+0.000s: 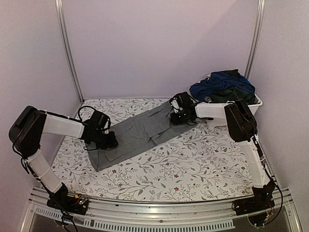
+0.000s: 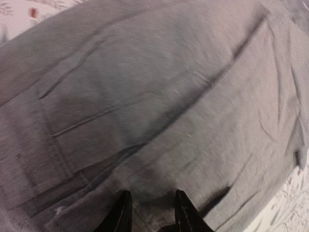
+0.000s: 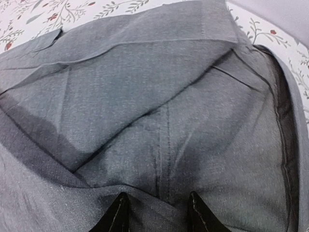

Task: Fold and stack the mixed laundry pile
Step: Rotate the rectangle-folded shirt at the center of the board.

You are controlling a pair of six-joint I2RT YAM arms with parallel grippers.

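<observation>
Lying diagonally across the floral tabletop [image 1: 193, 166], the grey garment [image 1: 140, 134] is spread nearly flat, with its near end toward the left arm and its far end toward the right arm. The overhead view alone shows the rest of the laundry: a navy garment [image 1: 219, 86] and a dark green one [image 1: 237, 94] are heaped in the white bin [image 1: 257, 102] at the right rear corner, apart from the grey piece. From above, the left gripper [image 1: 110, 141] sits on the garment's near left end and the right gripper [image 1: 175, 116] on its far right end, but the jaws cannot be made out there. The left wrist view fills with wrinkled grey cloth; its two dark fingertips [image 2: 121, 216] stand a narrow gap apart and press down on the fabric, and I cannot tell whether any cloth is caught. The right wrist view shows a vertical seam and a dark open edge at the right, with a fold of the grey cloth lying between its parted fingertips [image 3: 117, 215].
</observation>
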